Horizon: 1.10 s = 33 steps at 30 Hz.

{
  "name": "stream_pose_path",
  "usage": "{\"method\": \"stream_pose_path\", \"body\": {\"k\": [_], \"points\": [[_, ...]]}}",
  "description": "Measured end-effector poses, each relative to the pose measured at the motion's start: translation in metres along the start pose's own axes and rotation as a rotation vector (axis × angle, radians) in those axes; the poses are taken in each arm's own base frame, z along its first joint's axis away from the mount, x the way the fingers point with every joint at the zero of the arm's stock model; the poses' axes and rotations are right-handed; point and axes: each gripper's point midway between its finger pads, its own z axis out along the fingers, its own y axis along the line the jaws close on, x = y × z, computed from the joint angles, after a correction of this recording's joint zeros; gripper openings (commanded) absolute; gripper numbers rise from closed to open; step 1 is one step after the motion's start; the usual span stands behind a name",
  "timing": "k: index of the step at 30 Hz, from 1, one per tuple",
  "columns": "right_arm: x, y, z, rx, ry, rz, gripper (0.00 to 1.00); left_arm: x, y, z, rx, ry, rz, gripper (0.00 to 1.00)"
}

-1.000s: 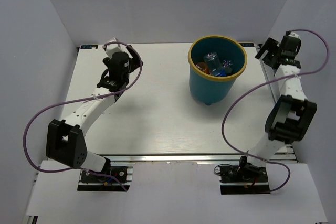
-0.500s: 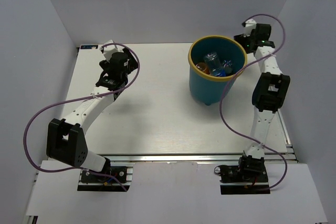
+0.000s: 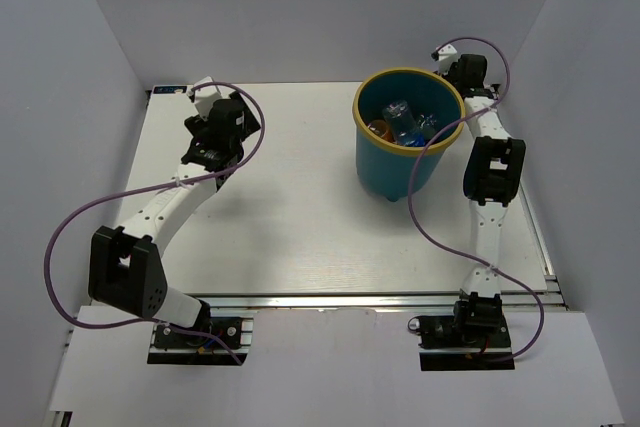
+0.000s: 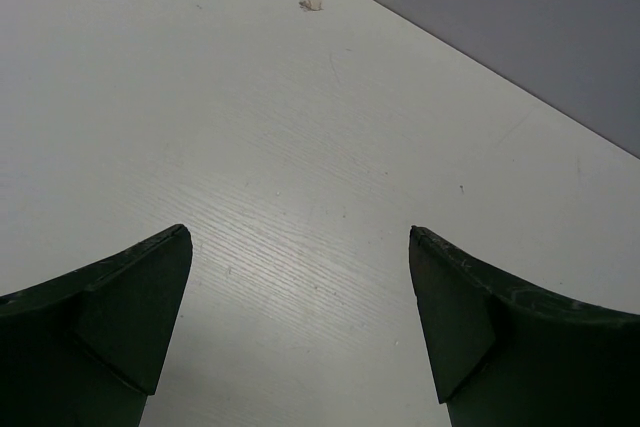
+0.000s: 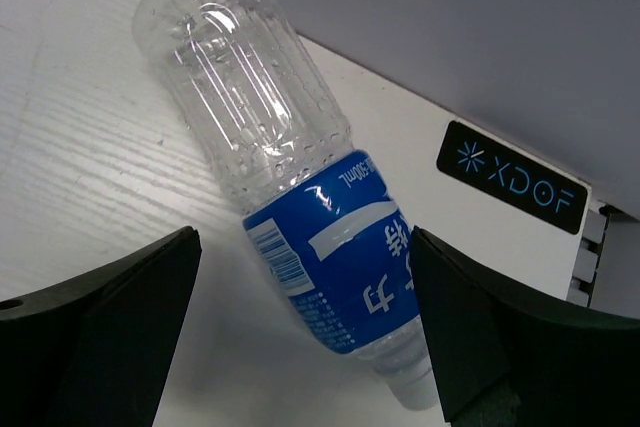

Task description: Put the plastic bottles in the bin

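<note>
**Right arm swings behind the bin and lines up on a loose bottle**

The right gripper [image 5: 302, 242] is spread wide and holds nothing. A clear bottle [image 5: 262, 147] with a blue label [image 5: 340, 267] lies between its fingers on the white table [image 5: 70, 147], base toward 11 o'clock and neck toward 5 o'clock in the wrist view. Whether the fingers touch it I cannot tell.

A second ago this arm was folded out at the table's 3 o'clock edge. It has since swept across and now reaches past the bin [image 3: 385, 162] to about 1 o'clock of it, near the far right corner. The bin also seems to sit a touch further left than before, perhaps nudged.

Several bottles [image 3: 400, 119] already lie inside the bin. The blue-labelled one is the only one I see outside it, so this looks like the approach to a late pick, with closing, lifting and dropping left.

The left gripper [image 4: 300, 247] has hardly moved. It hangs open and empty near the table's 10 o'clock.
</note>
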Motion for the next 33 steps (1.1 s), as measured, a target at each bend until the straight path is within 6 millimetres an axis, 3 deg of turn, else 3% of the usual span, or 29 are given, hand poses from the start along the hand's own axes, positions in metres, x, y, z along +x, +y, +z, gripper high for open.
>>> {"method": "stream_pose_path", "body": {"k": [3,11,13,15,16,18,23,28,31,33], "points": [[-0.001,-0.004,0.009,0.015,-0.029,-0.014,0.89,0.001,0.001,0.002,-0.008,0.005,0.006,0.98],[0.031,-0.002,0.033,0.033,0.005,-0.053,0.89,0.019,-0.003,0.019,-0.034,0.056,0.044,0.98],[0.031,-0.007,0.035,0.054,0.001,-0.065,0.89,0.023,-0.003,0.020,-0.038,0.069,0.053,0.98],[0.031,-0.011,0.034,0.072,0.005,-0.077,0.79,0.026,-0.003,0.021,-0.037,0.077,0.056,0.98],[0.031,-0.013,0.034,0.080,0.005,-0.083,0.61,0.026,-0.003,0.021,-0.036,0.079,0.055,0.98],[0.030,-0.015,0.034,0.091,0.005,-0.088,0.43,0.026,-0.003,0.020,-0.035,0.080,0.054,0.98],[0.033,-0.018,0.027,0.126,0.018,-0.071,0.41,0.026,-0.002,0.019,-0.037,0.084,0.057,0.98],[0.022,-0.027,-0.005,0.177,0.029,0.024,0.42,0.012,0.001,0.003,-0.014,0.054,0.031,0.98],[-0.020,-0.053,-0.051,0.243,-0.033,0.085,0.45,-0.003,0.005,-0.013,0.007,0.021,0.005,0.98],[-0.058,-0.072,-0.092,0.307,-0.098,0.104,0.45,-0.012,0.007,-0.023,0.022,-0.001,-0.013,0.98]]}}
